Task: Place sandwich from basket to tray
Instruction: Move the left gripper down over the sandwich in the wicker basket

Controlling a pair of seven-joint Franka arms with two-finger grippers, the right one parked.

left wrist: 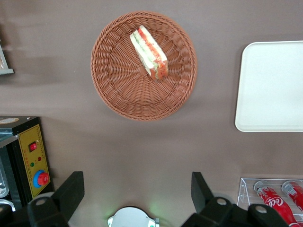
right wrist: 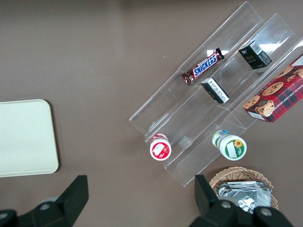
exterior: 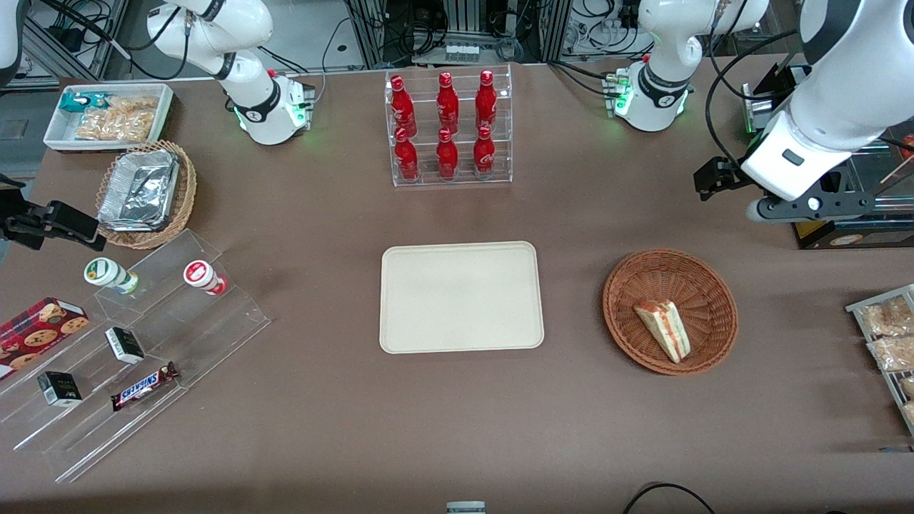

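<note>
High above the table toward the working arm's end, my gripper (left wrist: 137, 194) hangs with its fingers (left wrist: 71, 189) spread wide and nothing between them. I judge the spread is there so the fingers can come down on either side of the bread.

Below it, nearer the front camera, sits the basket (exterior: 670, 310), and the sandwich (exterior: 663, 330) lies inside on its side, its layered cut face showing red and green. It rests off the basket's middle, partly against the sloping weave, so I expect it sits a little tilted. A long wedge like this is best pinched across its thin dimension, so I would turn the wrist to match its length before lowering.

The tray (exterior: 460, 296) lies flat in the middle of the table, well apart from the basket, with nothing on it. That leaves me free to set the wedge anywhere on it. A rack of red bottles (exterior: 448, 127) stands farther from the front camera, away from the carrying path as I judge it.
</note>
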